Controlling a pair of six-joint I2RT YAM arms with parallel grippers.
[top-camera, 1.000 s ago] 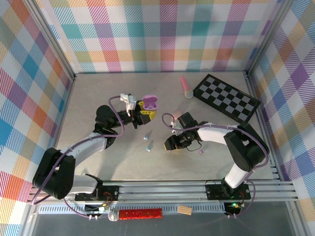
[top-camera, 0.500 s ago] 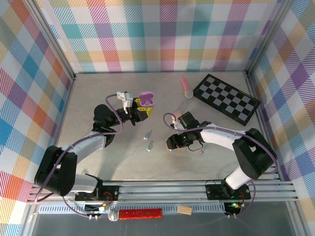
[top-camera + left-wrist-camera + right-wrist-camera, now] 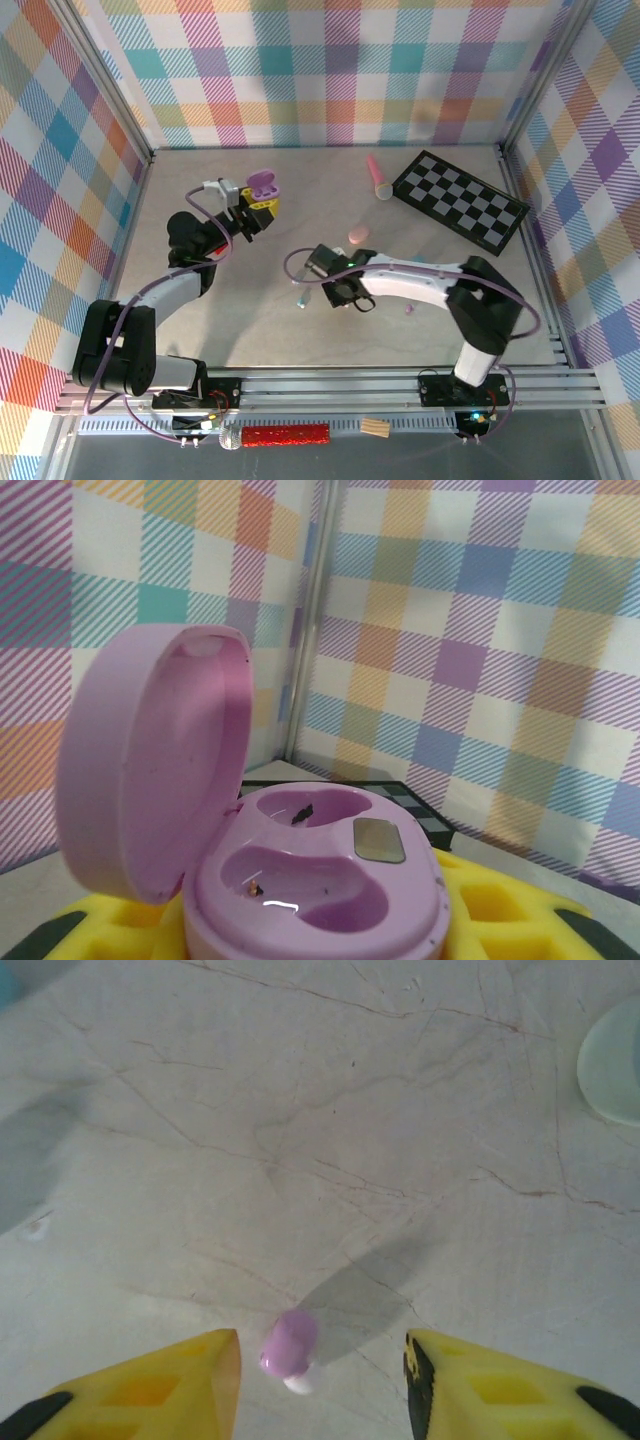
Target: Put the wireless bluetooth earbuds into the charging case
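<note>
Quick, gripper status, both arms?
Left gripper: closed on the open purple case.
Right gripper: open, a purple earbud loose between the jaws.

The left jaws clamp an open purple case [image 3: 264, 183], and the right jaws hang beside blue earbuds [image 3: 302, 298].

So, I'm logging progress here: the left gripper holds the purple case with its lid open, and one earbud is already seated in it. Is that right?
Not quite. The left gripper does hold the purple case with its lid open, but no earbud is seated in it: both wells are empty. The left wrist view shows this.
</note>
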